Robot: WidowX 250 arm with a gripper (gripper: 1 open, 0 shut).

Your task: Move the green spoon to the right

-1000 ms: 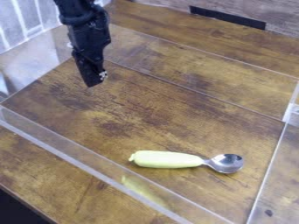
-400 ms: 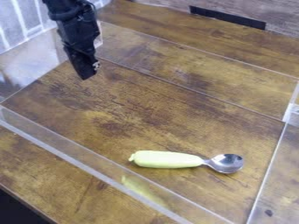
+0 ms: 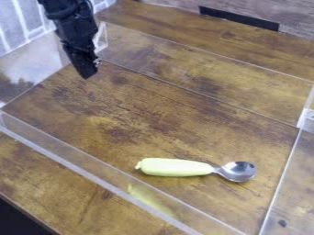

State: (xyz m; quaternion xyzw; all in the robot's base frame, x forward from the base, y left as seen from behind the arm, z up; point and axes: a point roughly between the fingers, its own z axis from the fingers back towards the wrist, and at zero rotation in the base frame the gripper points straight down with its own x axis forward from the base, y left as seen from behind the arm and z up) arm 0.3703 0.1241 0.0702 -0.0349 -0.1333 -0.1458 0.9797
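Bare wood separates closed gripper (image 3: 86,72) at far-left wall from green spoon (image 3: 196,169) near front edge.

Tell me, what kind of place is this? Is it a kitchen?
Probably not a kitchen; it looks more like a robot test bench. A dark wooden tabletop is fenced by clear plastic walls, a black robot gripper hangs above it, and only a yellow-green-handled spoon with a silver metal bowl lies there.
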